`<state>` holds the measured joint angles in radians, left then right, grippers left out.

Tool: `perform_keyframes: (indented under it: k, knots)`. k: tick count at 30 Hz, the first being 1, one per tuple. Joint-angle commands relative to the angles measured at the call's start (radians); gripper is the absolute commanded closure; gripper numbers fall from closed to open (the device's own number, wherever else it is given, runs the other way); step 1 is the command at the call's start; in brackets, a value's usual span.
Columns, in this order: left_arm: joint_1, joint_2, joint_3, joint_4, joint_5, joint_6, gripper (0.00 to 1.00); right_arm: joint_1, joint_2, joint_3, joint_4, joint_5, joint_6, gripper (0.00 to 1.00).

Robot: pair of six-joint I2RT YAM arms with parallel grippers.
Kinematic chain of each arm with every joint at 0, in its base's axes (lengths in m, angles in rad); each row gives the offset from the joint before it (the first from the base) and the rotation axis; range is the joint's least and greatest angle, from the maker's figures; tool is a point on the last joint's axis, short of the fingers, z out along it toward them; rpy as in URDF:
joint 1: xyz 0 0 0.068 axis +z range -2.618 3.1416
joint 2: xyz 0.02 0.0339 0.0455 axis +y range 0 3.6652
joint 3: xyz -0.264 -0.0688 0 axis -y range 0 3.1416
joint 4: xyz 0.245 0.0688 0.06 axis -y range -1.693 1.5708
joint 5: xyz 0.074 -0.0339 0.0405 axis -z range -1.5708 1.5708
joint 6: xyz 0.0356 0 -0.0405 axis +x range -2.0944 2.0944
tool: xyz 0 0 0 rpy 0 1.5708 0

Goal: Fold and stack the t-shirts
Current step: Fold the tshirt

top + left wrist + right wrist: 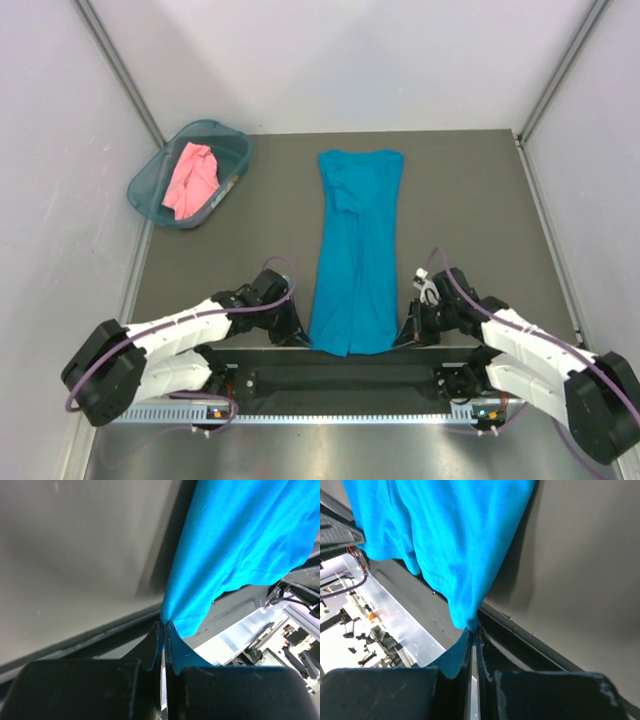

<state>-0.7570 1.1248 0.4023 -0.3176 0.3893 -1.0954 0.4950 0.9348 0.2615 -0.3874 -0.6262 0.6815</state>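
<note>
T-shirts, two: teal one (355,250), pink one (192,178)

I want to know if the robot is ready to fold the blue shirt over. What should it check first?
1. Left claw shut on a near corner of the blue t-shirt: ok.
2. Right claw shut on the other near corner: ok.
3. Shirt lies in a long, narrow strip: ok.
4. Every cloth layer pinched at each corner: cannot tell.
5. Pink t-shirt out of the way, in the basket: ok.
</note>
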Motion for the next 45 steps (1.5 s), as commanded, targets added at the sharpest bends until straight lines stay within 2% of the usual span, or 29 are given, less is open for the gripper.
perform_keyframes:
  k: [1, 6, 11, 12, 14, 20, 21, 27, 30, 45]
  knots:
    - [-0.033, -0.055, -0.033, -0.034, -0.003, -0.069, 1.00, 0.013, -0.059, -0.016, -0.048, 0.005, 0.030, 1.00]
    - [-0.042, -0.079, 0.033, -0.090, -0.021, -0.058, 1.00, 0.013, -0.074, 0.075, -0.091, 0.034, 0.027, 1.00]
    - [-0.035, 0.025, 0.285, -0.208, -0.160, 0.044, 1.00, -0.024, 0.093, 0.277, -0.131, 0.075, -0.055, 1.00]
    - [-0.022, 0.083, 0.376, -0.250, -0.206, 0.093, 1.00, -0.038, 0.126, 0.348, -0.131, 0.077, -0.068, 1.00]
    - [0.031, 0.148, 0.461, -0.265, -0.221, 0.170, 1.00, -0.068, 0.231, 0.422, -0.137, 0.074, -0.106, 1.00]
    - [0.252, 0.436, 0.751, -0.261, -0.119, 0.311, 1.00, -0.156, 0.495, 0.733, -0.188, 0.063, -0.206, 1.00]
    - [0.272, 0.522, 0.839, -0.262, -0.104, 0.333, 1.00, -0.177, 0.546, 0.763, -0.191, 0.060, -0.214, 1.00]
    - [0.335, 0.859, 1.223, -0.382, -0.021, 0.448, 1.00, -0.254, 0.789, 1.005, -0.261, 0.046, -0.292, 1.00]
    - [0.347, 0.958, 1.334, -0.408, -0.004, 0.456, 1.00, -0.283, 0.878, 1.087, -0.277, 0.034, -0.309, 1.00]
    - [0.397, 1.110, 1.458, -0.362, 0.037, 0.420, 1.00, -0.354, 1.116, 1.321, -0.315, -0.033, -0.346, 1.00]
